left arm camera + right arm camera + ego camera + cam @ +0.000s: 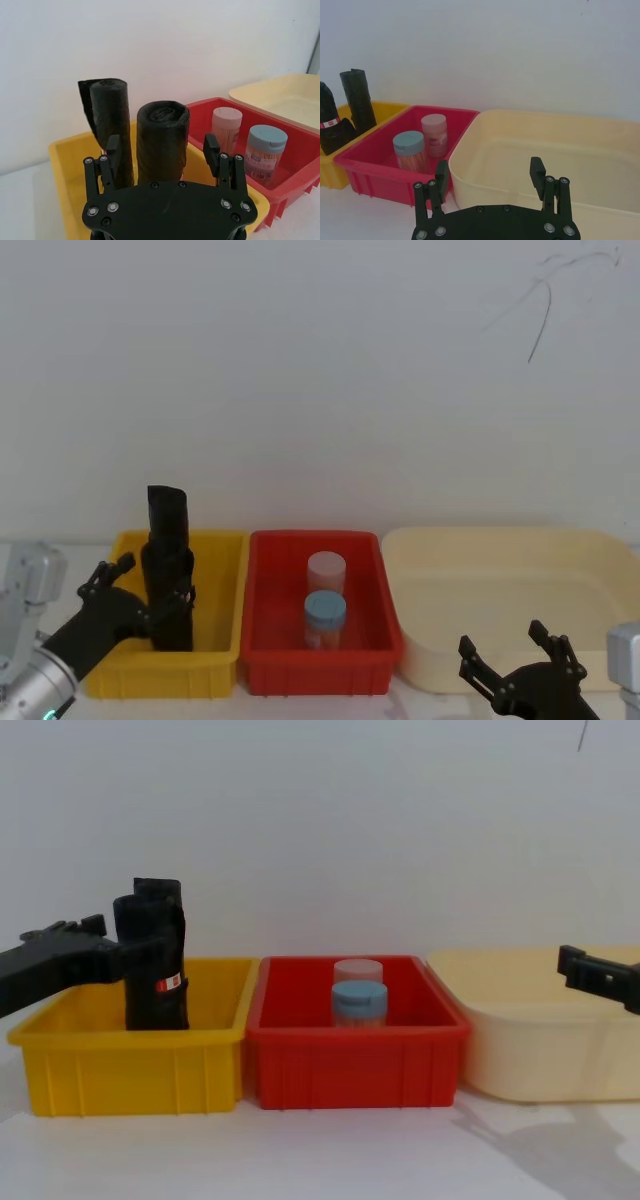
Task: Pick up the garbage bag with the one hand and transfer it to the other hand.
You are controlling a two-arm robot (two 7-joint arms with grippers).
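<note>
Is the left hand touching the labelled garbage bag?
Apart. The left wrist view shows the left hand open around the garbage bag, with a visible gap on both sides of the bag.

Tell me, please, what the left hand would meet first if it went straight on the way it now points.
The garbage bag: the open left hand has that roll upright between its fingers in the yellow bin, so going on it would most likely press into it first.

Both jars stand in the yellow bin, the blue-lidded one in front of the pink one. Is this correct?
Not quite. Both jars, the blue-lidded one in front of the pink one, stand in the red bin, as the head view shows.
</note>
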